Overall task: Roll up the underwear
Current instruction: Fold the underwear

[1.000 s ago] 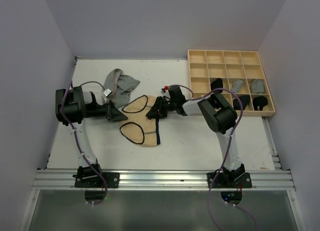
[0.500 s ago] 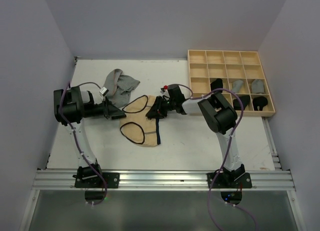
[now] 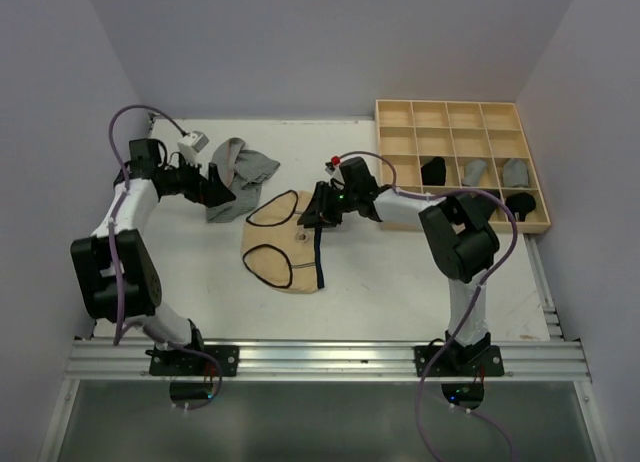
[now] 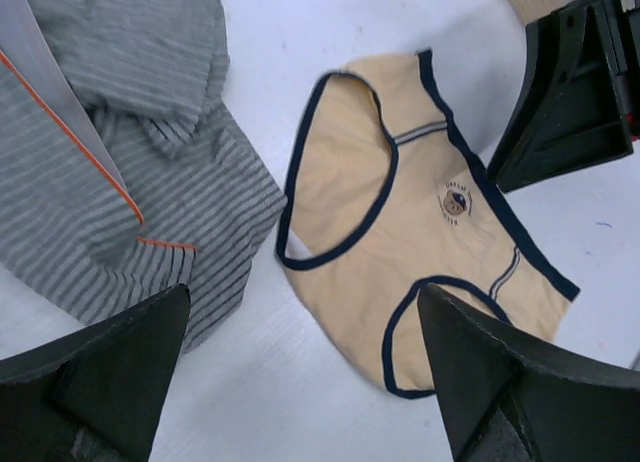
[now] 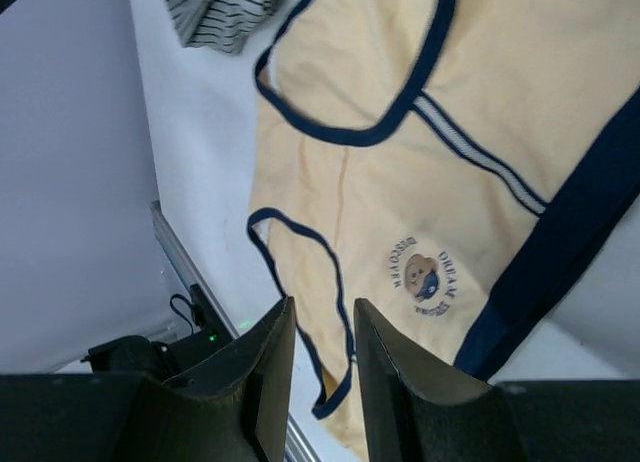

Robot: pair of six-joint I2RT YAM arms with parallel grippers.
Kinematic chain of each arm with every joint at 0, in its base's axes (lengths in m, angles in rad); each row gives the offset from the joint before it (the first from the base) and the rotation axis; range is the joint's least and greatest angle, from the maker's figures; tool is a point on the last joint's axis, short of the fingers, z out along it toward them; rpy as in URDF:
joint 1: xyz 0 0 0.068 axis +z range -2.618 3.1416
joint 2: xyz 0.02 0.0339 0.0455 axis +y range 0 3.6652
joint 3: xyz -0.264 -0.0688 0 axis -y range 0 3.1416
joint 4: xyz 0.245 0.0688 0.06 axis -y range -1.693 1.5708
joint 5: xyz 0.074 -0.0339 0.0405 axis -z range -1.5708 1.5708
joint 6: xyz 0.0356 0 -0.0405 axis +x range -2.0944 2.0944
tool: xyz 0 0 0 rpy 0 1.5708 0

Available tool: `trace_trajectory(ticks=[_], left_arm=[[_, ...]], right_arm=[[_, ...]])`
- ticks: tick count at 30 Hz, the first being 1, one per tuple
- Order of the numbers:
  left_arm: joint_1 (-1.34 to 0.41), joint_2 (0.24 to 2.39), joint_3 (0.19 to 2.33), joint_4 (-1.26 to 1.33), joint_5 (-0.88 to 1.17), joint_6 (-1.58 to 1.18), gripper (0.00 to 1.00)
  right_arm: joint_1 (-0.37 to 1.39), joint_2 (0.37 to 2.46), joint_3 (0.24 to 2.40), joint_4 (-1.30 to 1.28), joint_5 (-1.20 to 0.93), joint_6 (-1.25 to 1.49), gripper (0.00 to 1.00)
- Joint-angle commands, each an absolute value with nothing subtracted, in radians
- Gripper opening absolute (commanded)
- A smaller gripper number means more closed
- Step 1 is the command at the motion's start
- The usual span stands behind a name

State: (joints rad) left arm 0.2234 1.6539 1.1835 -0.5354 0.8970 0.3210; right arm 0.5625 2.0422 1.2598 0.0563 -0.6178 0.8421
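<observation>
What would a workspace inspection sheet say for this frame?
Surface: white table, no stains seen.
Job's things: tan underwear spread flat, unrolled; grey striped underwear bunched close beside it.
Clutter: wooden tray far right, rolled pieces in some compartments.
Grippers: left pincer open at the grey cloth's edge; right pincer narrowly open at the tan waistband, holding nothing.
Cables: purple cables loop along both arms.
Surroundings: plain walls; metal rail at near edge.
</observation>
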Motion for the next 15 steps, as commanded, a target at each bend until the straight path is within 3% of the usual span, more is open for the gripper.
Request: trace_trajectory(ticks=[1,6,8,9,10,13,15], left_arm=[[0.192,1.444,1.122,-0.384,0.839,0.336,1.00],[0.227,1.366,1.127,-0.167,0.796,0.061,1.00],[0.255,1.431,1.228,-0.268,0.778,0.078,1.00],[0.253,1.492,1.318,-0.399,0.832,0.223,1.00],[0.241,1.502,1.334,-0.434,0.819,0.238,1.00],[0.226,1.396,1.159,-0.295,0.732,0.219,0.99],[0.168,1.283,1.015,-0.223,0.485,0.254,0.92]], right_arm=[[0.561,1.925,1.293,-0.031,-0.589,0.726,0.35],[0.568,1.858,1.278,-0.049,-0.571,0.611,0.40],[0.580,1.821,1.307,-0.154,-0.497,0.528,0.48],[0.589,1.810,1.316,-0.182,-0.427,0.461,0.50],[0.591,1.803,1.324,-0.202,-0.404,0.439,0.59],[0.591,1.801,1.331,-0.244,-0.370,0.414,0.70],[0.589,1.825,1.338,-0.285,-0.321,0.416,0.70]])
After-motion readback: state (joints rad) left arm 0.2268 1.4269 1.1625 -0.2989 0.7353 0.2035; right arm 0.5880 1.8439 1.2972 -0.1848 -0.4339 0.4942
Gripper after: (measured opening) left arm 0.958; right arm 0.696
